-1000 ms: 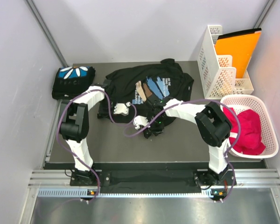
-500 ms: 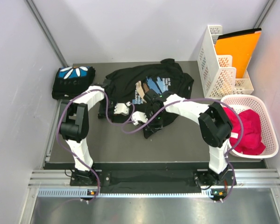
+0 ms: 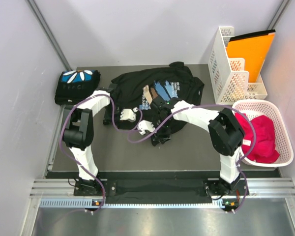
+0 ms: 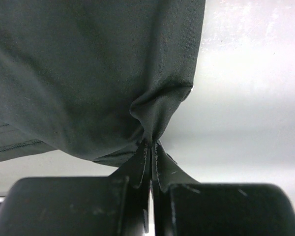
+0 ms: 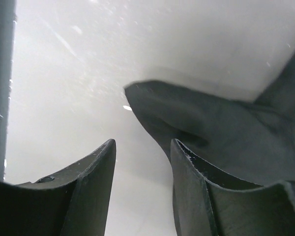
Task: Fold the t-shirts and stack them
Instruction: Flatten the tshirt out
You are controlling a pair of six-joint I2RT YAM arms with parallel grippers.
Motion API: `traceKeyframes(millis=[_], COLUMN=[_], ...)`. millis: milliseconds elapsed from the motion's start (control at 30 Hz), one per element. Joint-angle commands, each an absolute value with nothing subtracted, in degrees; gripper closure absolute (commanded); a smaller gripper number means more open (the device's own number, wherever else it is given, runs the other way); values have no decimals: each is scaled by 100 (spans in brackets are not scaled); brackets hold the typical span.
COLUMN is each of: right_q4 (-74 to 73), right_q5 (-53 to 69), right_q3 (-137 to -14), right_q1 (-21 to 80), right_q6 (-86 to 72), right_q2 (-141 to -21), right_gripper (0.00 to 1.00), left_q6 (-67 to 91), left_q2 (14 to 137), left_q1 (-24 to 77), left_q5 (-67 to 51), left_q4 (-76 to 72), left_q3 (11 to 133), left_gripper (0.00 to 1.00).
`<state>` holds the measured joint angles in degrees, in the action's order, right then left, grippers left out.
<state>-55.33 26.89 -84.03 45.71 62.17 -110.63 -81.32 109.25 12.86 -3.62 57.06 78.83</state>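
Spread t-shirt (image 3: pixel 155 91) lies mid-table (image 3: pixel 113 152). Folded t-shirt (image 3: pixel 77 86) sits left of it, apart. Rack (image 3: pixel 231 73) stands right of the spread t-shirt, folder (image 3: pixel 250 51) in it. Basket (image 3: pixel 263 132) sits right of the spread t-shirt and nearer the arms, cloth (image 3: pixel 260 135) inside.

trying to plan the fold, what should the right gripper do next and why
Probably ease the right gripper forward onto the shirt corner just ahead and close. Its jaws stand open with nothing between them, while the left gripper is shut on a pinch of the t-shirt.
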Motion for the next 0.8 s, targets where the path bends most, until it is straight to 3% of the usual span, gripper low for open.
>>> traceKeyframes(millis=[0,500,567,633,767], right_q4=[-5169,-3596,-3542,-3586,-4365], right_q5=[3199,2339,2259,2198,2267], right_q3=[-8367,-7708,-7717,-7804,-8164], right_q1=[4816,4816,4816,4816,4781], right_q6=[6179,5555,5511,5528,5905], right_q2=[-10889,-11250,-11285,-11276,-11136], right_gripper=[51,55,74,100,100], left_q6=[-8139,-8130,-8139,-8139,-8121], left_q2=[10837,10696,10661,10635,10556], left_q1=[1345,1336,1336,1336,1336], left_q5=[-396,-448,-440,-439,-457], left_q4=[5766,5695,5678,5660,5651], left_q3=[8007,8051,8042,8033,8007], left_gripper=[100,100,100,100,100])
